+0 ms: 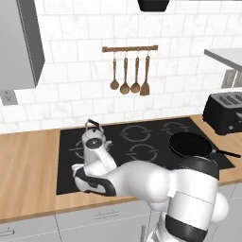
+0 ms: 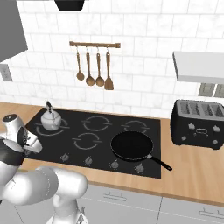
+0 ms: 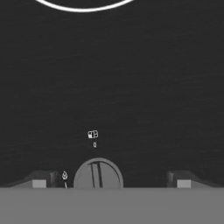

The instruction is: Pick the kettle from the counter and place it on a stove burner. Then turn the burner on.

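The squat silver-grey metal kettle point(image 2: 51, 118) sits on the large ring burner point(image 2: 40, 127) near the cooktop's back-left corner. Two-finger gripper point(image 3: 109, 177), spread, should straddle the round grey knob point(image 3: 98, 173) squarely before turning.

One kettle point(image 2: 51, 118) on cooktop point(image 2: 144, 168). One frying pan point(image 2: 131, 145). One toaster point(image 2: 199, 124), four slots. Four wooden utensils point(image 2: 109, 80) on one rail point(image 2: 95, 44). Four ring markings visible on glass, largest burner point(image 2: 86, 141) among them. Five knobs point(image 2: 114, 164) along cooktop front edge. One wall outlet point(image 1: 8, 97) at left. One counter point(image 2: 197, 175).
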### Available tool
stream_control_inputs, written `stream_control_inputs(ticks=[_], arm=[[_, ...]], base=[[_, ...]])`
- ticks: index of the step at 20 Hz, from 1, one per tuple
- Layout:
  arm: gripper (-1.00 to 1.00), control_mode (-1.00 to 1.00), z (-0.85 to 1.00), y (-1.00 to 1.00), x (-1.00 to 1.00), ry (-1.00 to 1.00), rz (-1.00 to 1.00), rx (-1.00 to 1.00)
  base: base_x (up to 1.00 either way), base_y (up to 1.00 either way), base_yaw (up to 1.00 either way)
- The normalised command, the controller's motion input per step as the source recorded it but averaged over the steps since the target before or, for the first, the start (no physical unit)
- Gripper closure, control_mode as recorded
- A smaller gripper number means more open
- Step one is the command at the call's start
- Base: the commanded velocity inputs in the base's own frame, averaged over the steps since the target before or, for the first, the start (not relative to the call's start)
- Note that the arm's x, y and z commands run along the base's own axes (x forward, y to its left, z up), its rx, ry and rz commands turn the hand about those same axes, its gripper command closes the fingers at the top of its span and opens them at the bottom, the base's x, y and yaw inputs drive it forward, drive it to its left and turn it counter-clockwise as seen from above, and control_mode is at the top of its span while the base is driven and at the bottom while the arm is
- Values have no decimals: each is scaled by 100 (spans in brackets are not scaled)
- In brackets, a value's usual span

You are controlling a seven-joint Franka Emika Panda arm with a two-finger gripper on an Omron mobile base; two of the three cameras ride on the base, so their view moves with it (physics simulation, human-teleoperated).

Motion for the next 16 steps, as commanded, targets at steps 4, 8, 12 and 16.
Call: stream_control_inputs(ticks=[4, 8, 12, 16], arm=[[-100, -100, -2, 12, 6, 1, 0, 0], [-100, -100, -9, 0, 6, 0, 0, -2], [100, -100, -3, 2, 9, 0, 0, -3], [100, -100, 0, 0, 0, -1, 0, 0]], base=[[0, 0, 0], [0, 0, 0], [0, 0, 0], [0, 0, 0]])
